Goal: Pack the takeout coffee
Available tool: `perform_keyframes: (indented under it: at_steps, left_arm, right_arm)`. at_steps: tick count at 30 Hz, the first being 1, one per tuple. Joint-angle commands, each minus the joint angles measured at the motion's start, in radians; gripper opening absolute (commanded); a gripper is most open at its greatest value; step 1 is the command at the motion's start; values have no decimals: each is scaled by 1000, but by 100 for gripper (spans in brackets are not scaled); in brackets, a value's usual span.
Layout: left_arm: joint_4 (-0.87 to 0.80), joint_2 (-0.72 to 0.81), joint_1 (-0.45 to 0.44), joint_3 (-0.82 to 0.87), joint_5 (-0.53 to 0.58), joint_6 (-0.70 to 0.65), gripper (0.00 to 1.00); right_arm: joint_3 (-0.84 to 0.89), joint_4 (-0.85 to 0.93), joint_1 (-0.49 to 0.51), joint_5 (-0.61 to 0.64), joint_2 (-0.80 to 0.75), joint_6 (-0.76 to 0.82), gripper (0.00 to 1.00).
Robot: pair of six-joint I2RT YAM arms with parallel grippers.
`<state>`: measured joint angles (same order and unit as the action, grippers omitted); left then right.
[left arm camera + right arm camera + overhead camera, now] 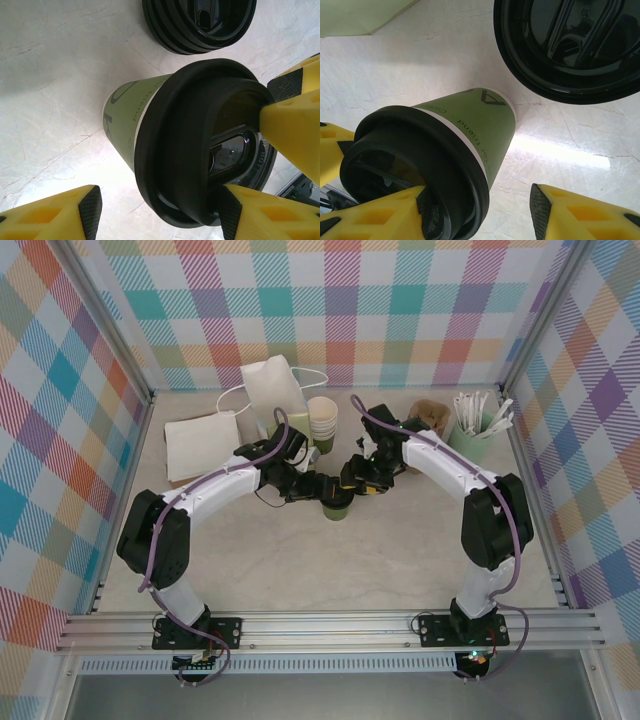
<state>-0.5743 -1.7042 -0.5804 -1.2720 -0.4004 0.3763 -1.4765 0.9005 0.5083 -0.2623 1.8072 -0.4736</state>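
- Yellow fingers (55, 217) of the left gripper (157, 212) stand parted. One touches the black lid (185, 150), while the other stays clear of the takeout coffee (125, 122), so nothing is clenched.
- Jaws of the right gripper (482, 205) are likewise released, with one finger against the lid's rim and the other off to the side over bare table.
- Between the two grippers, the green cup stands with its lid on, near the middle of the marbled table (420, 560).
- Just beside it lies a stack of black lids (200, 25).
- Further back, well apart from the cup, stands the white paper bag (272, 390).
- Beside the bag is a stack of cream cups (323, 420), and a mint cup of white sticks (475, 430) sits off to the right.
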Motion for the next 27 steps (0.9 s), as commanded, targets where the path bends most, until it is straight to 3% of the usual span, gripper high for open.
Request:
perform_keyframes:
  at_steps: [1,11,17,24,27]
  left_arm:
    - [-101,-40,-7,40,100,-20,63]
    - [-102,-18,-7,7,77,-15,63]
    - [-101,19,-7,-36,47,2,69]
    - [-98,84,-4,-74,29,15,77]
    - [-90,125,-1,-74,33,20,79]
  right_arm:
    - [39,147,10,131,89,27,56]
    - [21,106,9,99,34,32,56]
    - [37,4,8,52,-53,35,60]
    - [43,-13,9,106,-143,67,74]
    - [68,-27,10,124,-199,77,85]
